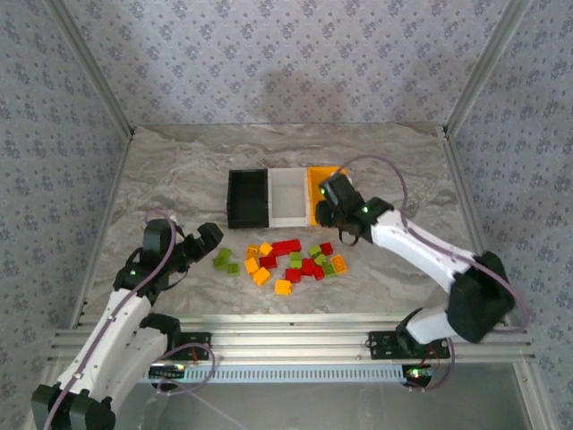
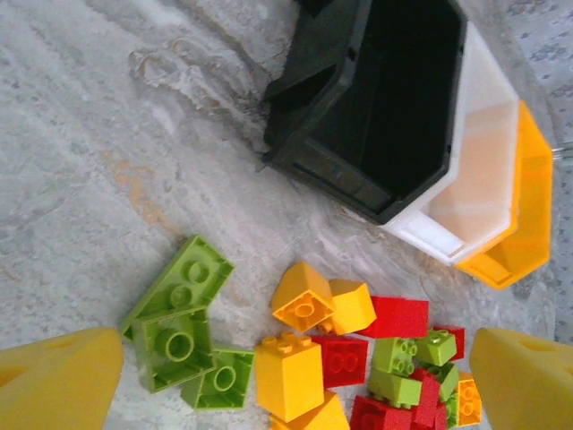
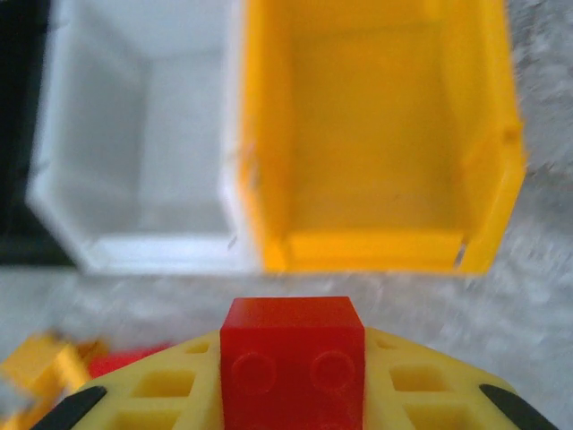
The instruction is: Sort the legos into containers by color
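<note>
My right end effector (image 1: 329, 202) clamps a red lego (image 3: 292, 354), yellow bin (image 3: 376, 253) just ahead; left end effector (image 1: 204, 239) spread wide.

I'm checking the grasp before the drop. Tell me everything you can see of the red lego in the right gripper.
The red lego is a small, glossy plastic brick, squarish, with two round studs on the face toward the wrist camera. It sits clamped between the yellow fingers of the right gripper, which alone touch it. The orange-yellow bin, apparently empty, lies just ahead of it.
</note>
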You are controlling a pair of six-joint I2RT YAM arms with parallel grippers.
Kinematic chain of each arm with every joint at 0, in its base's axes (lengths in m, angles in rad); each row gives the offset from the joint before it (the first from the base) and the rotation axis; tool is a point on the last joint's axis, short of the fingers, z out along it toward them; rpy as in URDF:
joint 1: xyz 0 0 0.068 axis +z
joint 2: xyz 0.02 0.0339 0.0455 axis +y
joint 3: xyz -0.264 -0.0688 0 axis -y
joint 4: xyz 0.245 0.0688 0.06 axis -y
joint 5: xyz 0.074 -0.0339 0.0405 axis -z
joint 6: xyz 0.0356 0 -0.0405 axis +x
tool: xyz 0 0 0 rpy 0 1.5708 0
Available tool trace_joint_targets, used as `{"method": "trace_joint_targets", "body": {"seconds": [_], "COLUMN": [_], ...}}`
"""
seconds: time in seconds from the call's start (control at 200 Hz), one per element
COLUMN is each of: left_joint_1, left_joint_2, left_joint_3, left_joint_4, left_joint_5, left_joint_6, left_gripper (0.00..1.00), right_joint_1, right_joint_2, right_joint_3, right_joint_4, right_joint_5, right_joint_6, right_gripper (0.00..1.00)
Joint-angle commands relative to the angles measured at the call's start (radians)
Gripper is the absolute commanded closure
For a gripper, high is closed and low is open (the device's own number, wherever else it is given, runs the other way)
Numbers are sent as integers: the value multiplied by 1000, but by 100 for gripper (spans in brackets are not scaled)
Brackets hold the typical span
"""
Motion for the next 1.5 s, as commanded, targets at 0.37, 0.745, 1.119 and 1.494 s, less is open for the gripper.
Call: {"method": "trace_joint_targets", "body": {"seconds": [0.37, 0.745, 1.119, 1.494], "left_joint_1": [3, -91, -222, -260], "left_joint_2": [50, 306, 488, 551], "left_joint_3": [38, 45, 103, 109], "left_joint_4": [-111, -75, -51, -44], "left_joint_5": [-56, -109, -265, -291], "left_joint_6": [12, 86, 127, 128], "left_gripper": [3, 18, 32, 60], "right_joint_1": [-157, -123, -122, -137], "right_joint_2": [366, 146, 85, 59], "right_joint_3": [333, 145, 51, 21], "right_joint_4": [-4, 89, 119, 119], "right_joint_5": [-79, -67, -78, -72], "right_joint_6": [-73, -69, -58, -56], "right_gripper": [36, 30, 30, 31]}}
